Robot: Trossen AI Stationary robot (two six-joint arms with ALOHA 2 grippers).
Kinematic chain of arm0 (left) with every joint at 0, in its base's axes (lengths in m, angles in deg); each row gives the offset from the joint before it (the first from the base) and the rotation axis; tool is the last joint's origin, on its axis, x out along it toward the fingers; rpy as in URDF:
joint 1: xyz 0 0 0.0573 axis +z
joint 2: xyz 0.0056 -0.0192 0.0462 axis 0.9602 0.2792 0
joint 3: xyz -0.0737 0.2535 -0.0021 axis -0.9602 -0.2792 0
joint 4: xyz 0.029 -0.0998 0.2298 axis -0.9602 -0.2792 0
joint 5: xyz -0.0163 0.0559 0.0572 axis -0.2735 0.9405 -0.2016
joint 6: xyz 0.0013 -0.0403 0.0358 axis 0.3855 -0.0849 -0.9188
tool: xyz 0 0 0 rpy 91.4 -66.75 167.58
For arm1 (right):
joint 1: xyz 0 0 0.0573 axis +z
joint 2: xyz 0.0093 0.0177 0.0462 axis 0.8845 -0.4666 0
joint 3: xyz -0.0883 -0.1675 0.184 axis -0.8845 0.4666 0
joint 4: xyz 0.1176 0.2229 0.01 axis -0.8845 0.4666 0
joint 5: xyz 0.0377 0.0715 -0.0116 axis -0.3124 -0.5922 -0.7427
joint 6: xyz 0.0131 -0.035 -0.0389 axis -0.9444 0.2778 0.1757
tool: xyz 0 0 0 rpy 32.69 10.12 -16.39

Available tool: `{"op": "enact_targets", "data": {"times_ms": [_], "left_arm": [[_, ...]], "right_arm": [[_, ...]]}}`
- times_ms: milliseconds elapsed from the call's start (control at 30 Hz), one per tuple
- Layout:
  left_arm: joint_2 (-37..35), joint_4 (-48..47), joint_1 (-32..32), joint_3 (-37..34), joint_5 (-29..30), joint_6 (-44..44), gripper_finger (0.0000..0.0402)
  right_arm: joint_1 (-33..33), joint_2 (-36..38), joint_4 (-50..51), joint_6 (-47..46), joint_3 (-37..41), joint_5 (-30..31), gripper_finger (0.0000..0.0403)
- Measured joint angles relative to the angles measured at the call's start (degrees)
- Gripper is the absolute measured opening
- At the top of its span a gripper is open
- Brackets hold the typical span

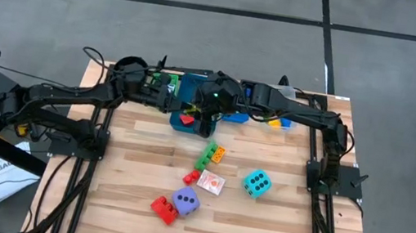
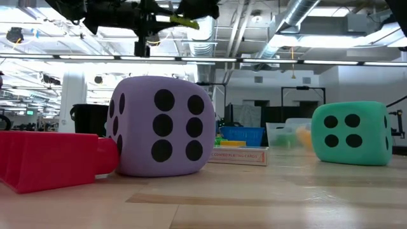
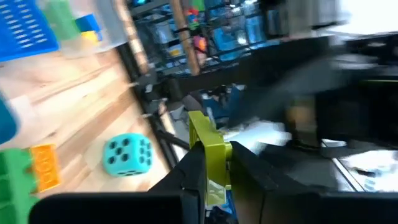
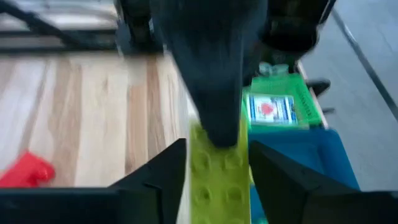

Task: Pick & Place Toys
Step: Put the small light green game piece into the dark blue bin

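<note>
A lime-green brick (image 4: pixel 217 180) hangs high above the blue tray (image 1: pixel 190 126) at the table's far middle, where my two arms meet. My left gripper (image 3: pixel 214 158) comes in level from the left and is shut on it. My right gripper (image 4: pixel 217 162) slants down from the right, one finger on either side of the same brick. The brick also shows in the low view as a lime-green brick (image 2: pixel 183 21) high over the table. On the table lie a purple die (image 1: pixel 188 202), a teal die (image 1: pixel 257 183), a red brick (image 1: pixel 164 207), a green brick (image 1: pixel 205 156), an orange brick (image 1: pixel 219 154) and a card (image 1: pixel 211 183). My left gripper pinches the brick's end (image 3: pixel 211 146) between its two fingers, one on the studded top (image 4: pixel 217 134) and one beneath, coming level from the table's left. The brick is lifted clear, roughly level. My right gripper has the brick's two long sides (image 4: pixel 194 174) between its fingers, which slant down from the right and lie along the brick.
A red piece (image 1: pixel 186 118) lies in the blue tray. A clear tray (image 1: pixel 279 124) with yellow and blue pieces stands at the far right. A green tray (image 4: pixel 280 102) holding a card sits to the left of the blue one. Bare wood lies toward the near edge.
</note>
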Motion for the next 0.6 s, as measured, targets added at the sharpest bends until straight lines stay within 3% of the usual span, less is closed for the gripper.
{"op": "enact_targets", "data": {"times_ms": [267, 600], "left_arm": [[0.1, -2.9, 0.2, -0.1, 0.6, -3.0, 0.0040], [2.4, -10.4, 4.9, 0.0, 9.0, -17.5, 0.0045]], "right_arm": [[0.0, 0.2, 0.7, 0.3, -0.1, -0.1, 0.0224], [-0.3, 1.2, 1.5, 1.0, 0.0, 2.8, 0.0226]]}}
